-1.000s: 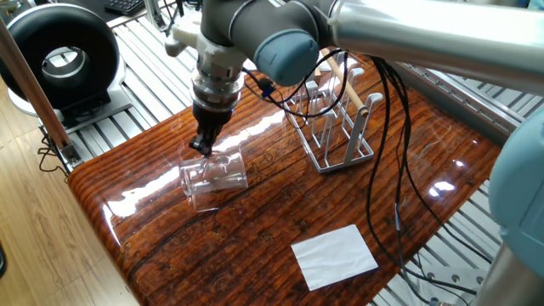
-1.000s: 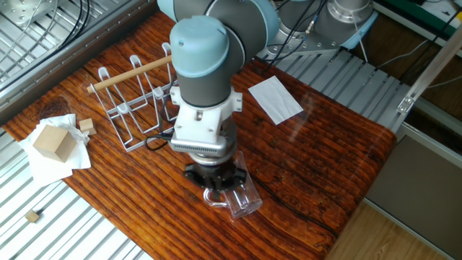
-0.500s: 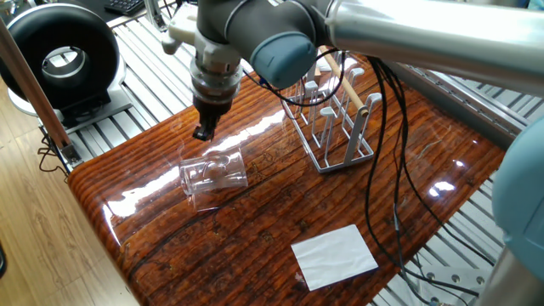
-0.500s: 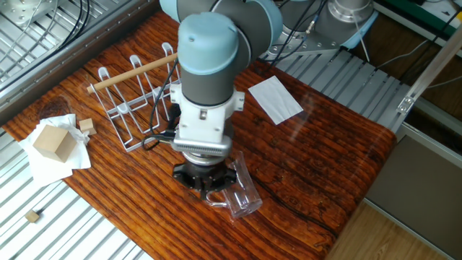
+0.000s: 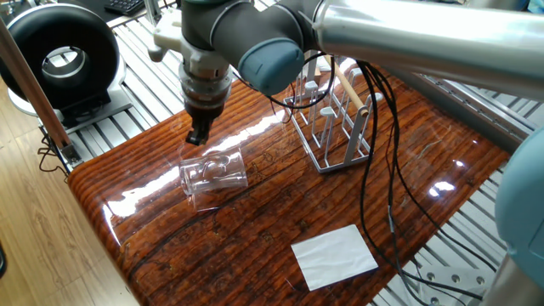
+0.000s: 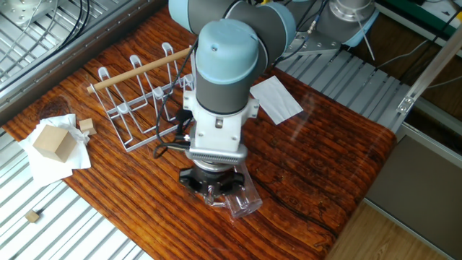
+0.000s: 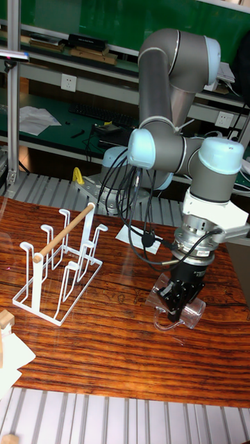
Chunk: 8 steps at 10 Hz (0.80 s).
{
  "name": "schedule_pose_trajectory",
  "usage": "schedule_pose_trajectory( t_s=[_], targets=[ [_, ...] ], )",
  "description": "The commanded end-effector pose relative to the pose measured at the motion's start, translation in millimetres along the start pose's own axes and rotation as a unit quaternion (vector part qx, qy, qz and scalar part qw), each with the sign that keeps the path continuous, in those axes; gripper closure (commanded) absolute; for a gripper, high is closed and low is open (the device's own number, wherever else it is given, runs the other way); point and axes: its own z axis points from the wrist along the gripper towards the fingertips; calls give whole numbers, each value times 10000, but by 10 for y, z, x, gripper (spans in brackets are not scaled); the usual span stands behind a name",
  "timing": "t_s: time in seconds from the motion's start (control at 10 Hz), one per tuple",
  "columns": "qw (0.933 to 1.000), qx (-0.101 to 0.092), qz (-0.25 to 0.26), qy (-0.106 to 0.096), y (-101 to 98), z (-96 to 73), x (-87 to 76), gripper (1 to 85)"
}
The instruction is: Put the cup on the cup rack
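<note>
The gripper [image 5: 198,137] is rising and drifting away from the cup [image 5: 213,177] compared with a second ago, and the cup is lying where it was on the wooden table [image 5: 255,238].

In the other fixed view the gripper is covering only part of the cup [image 6: 242,200], leaving most of its body showing. The clear glass is hard to trace against the shiny wood grain. In the tall view the gripper [image 7: 175,295] is overlapping the cup [image 7: 189,310], so their gap is unclear there.

The fingertips are pointing down, hanging just above the cup's upper edge and holding nothing. They are looking close together, but I cannot tell how far apart they are.

The cup is lying on its side, its long axis running roughly along the table's near edge. The cup rack [image 5: 333,119] is standing upright well apart from it, beside a white paper sheet [image 5: 335,255].
</note>
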Motion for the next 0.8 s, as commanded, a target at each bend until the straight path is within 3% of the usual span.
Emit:
schedule_pose_trajectory(
  t_s=[0.0,0.3,0.4,0.5,0.7],
  targets=[
    [9996,-209,112,-127,87,42,-52,703],
    [9994,-268,-15,-199,45,86,-68,700],
    [9991,-313,-122,-263,65,130,-100,647],
    [9990,-237,-225,-316,23,149,-119,590],
    [9989,-210,-308,-299,-17,148,-86,583]
  ],
)
